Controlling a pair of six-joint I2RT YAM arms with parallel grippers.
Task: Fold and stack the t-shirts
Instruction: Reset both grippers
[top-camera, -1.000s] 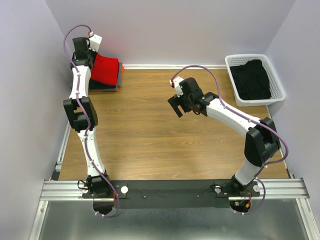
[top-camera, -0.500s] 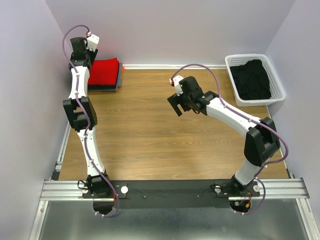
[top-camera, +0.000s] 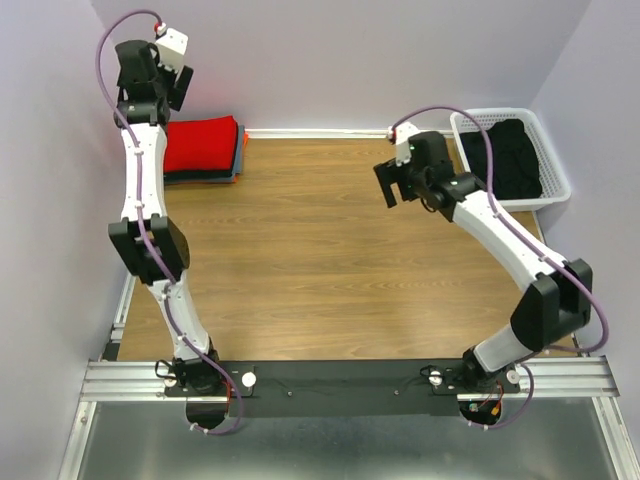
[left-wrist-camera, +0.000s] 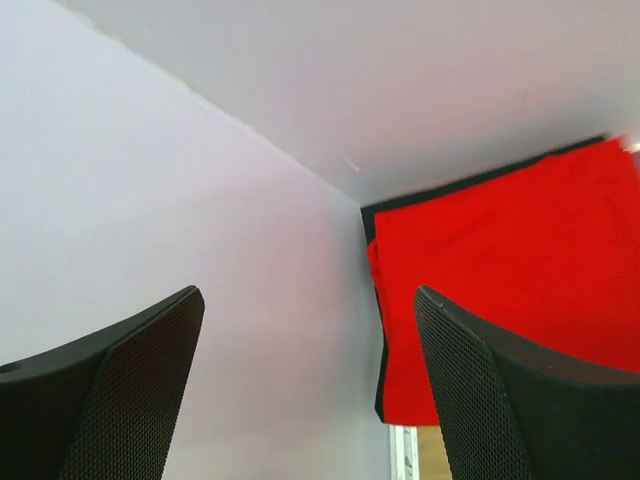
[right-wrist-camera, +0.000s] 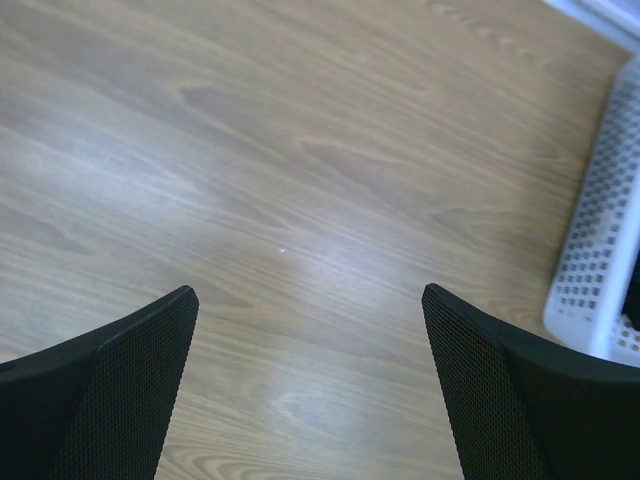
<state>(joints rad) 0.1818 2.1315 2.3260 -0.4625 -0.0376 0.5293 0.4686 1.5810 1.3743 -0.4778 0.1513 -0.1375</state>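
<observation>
A folded bright red t-shirt (top-camera: 203, 144) lies flat on top of a stack at the table's back left corner, with a dark t-shirt (top-camera: 200, 177) showing under it. My left gripper (top-camera: 170, 95) hangs open above the stack's left end, near the wall, holding nothing. In the left wrist view the red t-shirt (left-wrist-camera: 500, 280) lies to the right beyond the open left gripper (left-wrist-camera: 310, 300), a black edge (left-wrist-camera: 480, 182) along its far side. Black t-shirts (top-camera: 505, 160) fill the basket at the back right. My right gripper (top-camera: 388, 188) hovers open and empty over bare wood left of the basket.
The white lattice basket (top-camera: 556, 160) stands at the back right; its wall (right-wrist-camera: 598, 270) shows at the right edge of the right wrist view. An orange edge (top-camera: 243, 140) sticks out of the stack's right side. Walls close in the wooden table (top-camera: 300, 250) on three sides.
My left gripper opened, let go of the red t-shirt and rose toward the back wall; the shirt now lies flat on the stack. My right arm swung right toward the basket.
</observation>
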